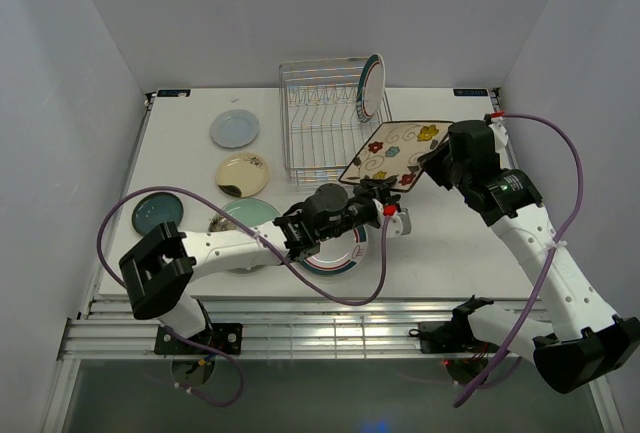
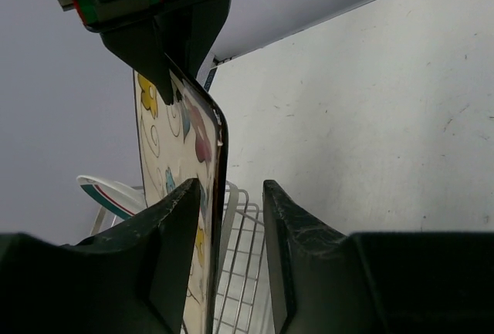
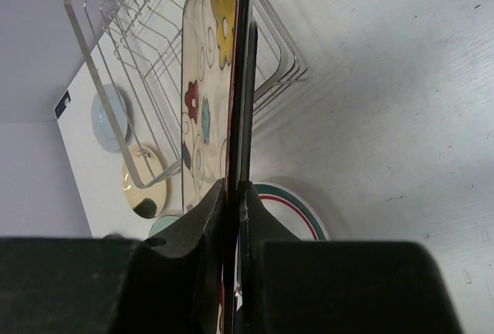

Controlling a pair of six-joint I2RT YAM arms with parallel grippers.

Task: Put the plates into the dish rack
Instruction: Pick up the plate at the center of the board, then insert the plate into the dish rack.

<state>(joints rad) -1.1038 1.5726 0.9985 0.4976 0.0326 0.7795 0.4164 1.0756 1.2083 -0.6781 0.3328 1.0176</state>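
Note:
The square floral plate [image 1: 393, 153] hangs tilted in the air just right of the dish rack [image 1: 318, 113]. My right gripper [image 1: 432, 165] is shut on its right edge; in the right wrist view the gripper [image 3: 235, 189] pinches the plate [image 3: 202, 95] edge-on. My left gripper [image 1: 378, 196] is open, its jaws on either side of the plate's near-left edge. In the left wrist view the plate [image 2: 174, 149] lies against the left finger [image 2: 174, 234], with a gap to the other. A white teal-rimmed plate [image 1: 371, 81] stands in the rack's right end.
On the table lie a blue-grey plate [image 1: 234, 129], a cream plate [image 1: 242, 174], a dark teal plate [image 1: 157, 213], a pale green plate [image 1: 248, 215] and a white teal-red rimmed plate [image 1: 338, 255] under my left arm. White walls enclose the table.

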